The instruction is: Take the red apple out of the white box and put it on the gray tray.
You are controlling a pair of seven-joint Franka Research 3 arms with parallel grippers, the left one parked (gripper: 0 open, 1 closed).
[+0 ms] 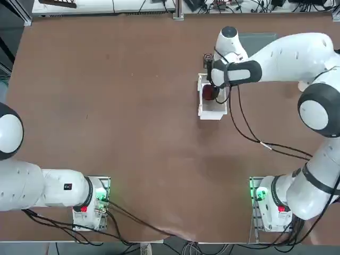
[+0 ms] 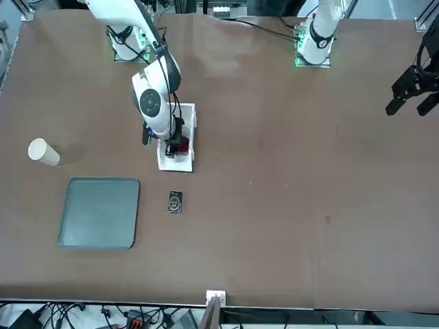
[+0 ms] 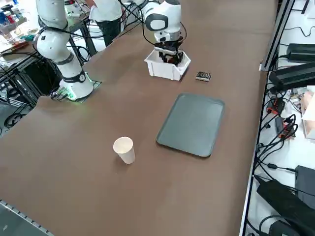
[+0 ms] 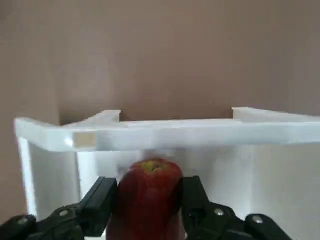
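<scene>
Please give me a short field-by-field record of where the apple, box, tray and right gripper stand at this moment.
red apple: inside the white box, between the gripper's fingers
white box: on the table, under the right arm's wrist
gray tray: bare
right gripper: lowered into the box, shut on the apple
paper cup: standing upright beside the tray

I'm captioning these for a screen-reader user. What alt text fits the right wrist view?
A red apple sits between the two black fingers of the right end effector, which close on its sides, inside a white box. Brown table fills the view beyond the box's far wall.
</scene>
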